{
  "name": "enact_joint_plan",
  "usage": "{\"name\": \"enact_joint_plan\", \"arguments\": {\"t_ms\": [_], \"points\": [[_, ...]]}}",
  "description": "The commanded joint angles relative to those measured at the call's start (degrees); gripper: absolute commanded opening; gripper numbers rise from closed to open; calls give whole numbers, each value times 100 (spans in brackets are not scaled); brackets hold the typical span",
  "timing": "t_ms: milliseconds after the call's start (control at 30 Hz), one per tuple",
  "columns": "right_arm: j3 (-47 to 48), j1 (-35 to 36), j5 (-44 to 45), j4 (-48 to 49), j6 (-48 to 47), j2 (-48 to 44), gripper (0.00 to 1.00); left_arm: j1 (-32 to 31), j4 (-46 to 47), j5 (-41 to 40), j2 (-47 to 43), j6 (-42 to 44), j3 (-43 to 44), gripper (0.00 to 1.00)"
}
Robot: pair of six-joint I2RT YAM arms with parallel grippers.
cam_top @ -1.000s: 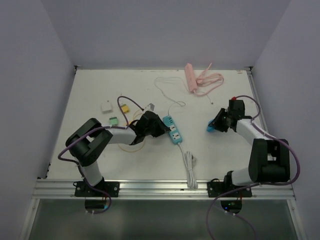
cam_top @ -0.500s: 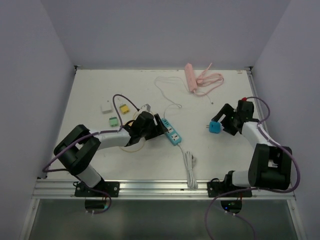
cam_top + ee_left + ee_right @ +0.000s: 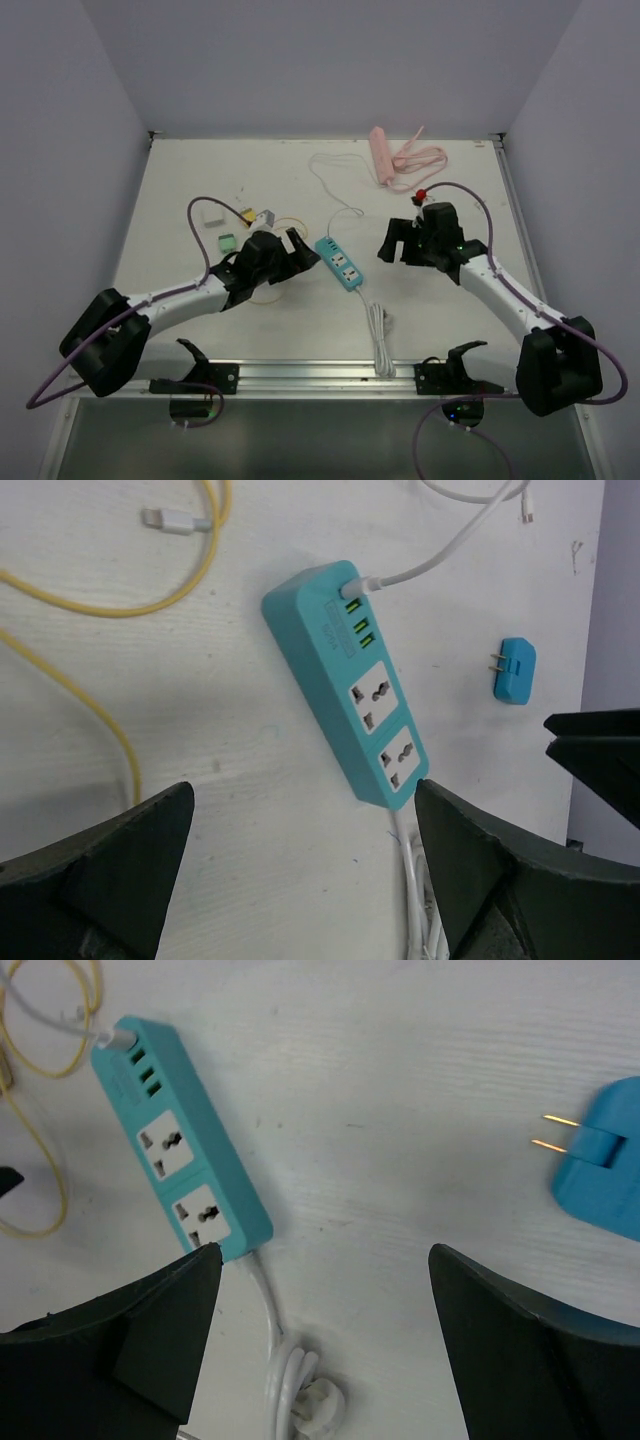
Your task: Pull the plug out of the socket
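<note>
Left end effector (image 3: pixel 300 810) and right end effector (image 3: pixel 325 1260) gape empty; plug (image 3: pixel 605 1165) clear of socket (image 3: pixel 345 680), yellow cable (image 3: pixel 100 610) near.

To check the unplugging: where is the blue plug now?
In the left wrist view, the plug lies flat on the table, right of the power strip and apart from it, prongs toward it.

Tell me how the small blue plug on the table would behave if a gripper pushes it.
The blue plug looks small and boxy, so it is probably light and would slide on the table rather than roll. It lies flat, so tipping seems unlikely. Its two thin prongs might bend if pressed sideways.
</note>
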Motion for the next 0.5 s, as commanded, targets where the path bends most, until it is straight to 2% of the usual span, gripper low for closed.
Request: {"name": "enact_joint_plan", "arguments": {"t_ms": [0, 267, 467], "points": [[171, 730, 435, -29, -447, 127, 88, 277, -4, 37, -501, -35, -428, 95], [240, 2285, 1085, 164, -624, 855, 88, 665, -434, 117, -1968, 9, -1413, 96], [452, 2954, 1666, 208, -685, 1419, 87, 718, -663, 82, -2567, -43, -1782, 96]]}}
